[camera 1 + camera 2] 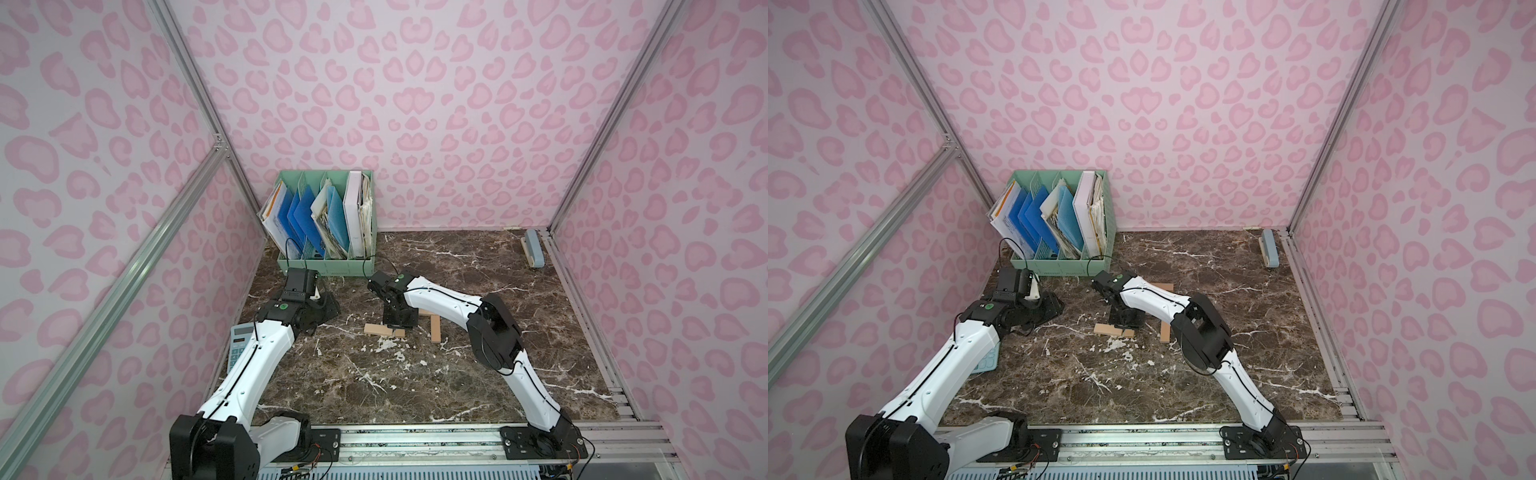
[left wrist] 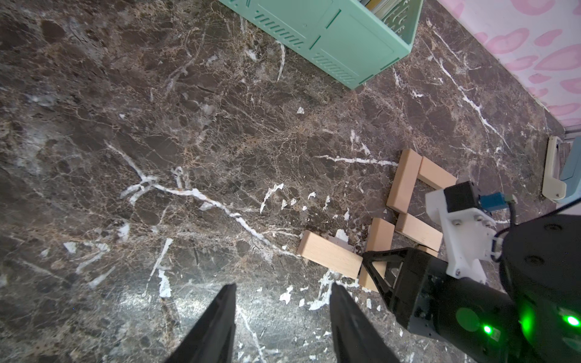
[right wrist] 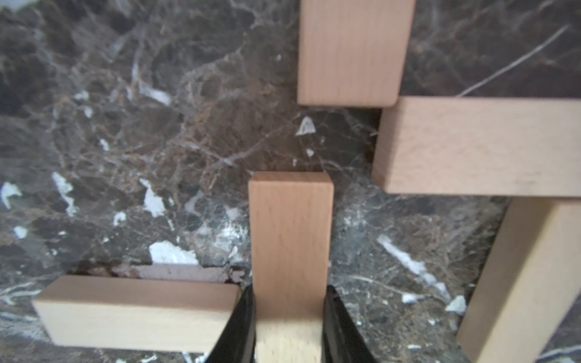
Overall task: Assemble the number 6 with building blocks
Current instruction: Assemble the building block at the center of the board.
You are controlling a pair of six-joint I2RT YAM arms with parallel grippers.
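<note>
Right gripper (image 3: pixel 287 294): clamped on one small light-tan wooden plank (image 3: pixel 290 226). Left gripper (image 2: pixel 283 287): fingers parted, held nothing.

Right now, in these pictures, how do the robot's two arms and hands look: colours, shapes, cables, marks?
The left arm and right arm have smooth white shells, bulky black joints and a thin black cable along each. A round green mark sits near each wrist. The left hand and right hand have black fingers tapering to points.
</note>
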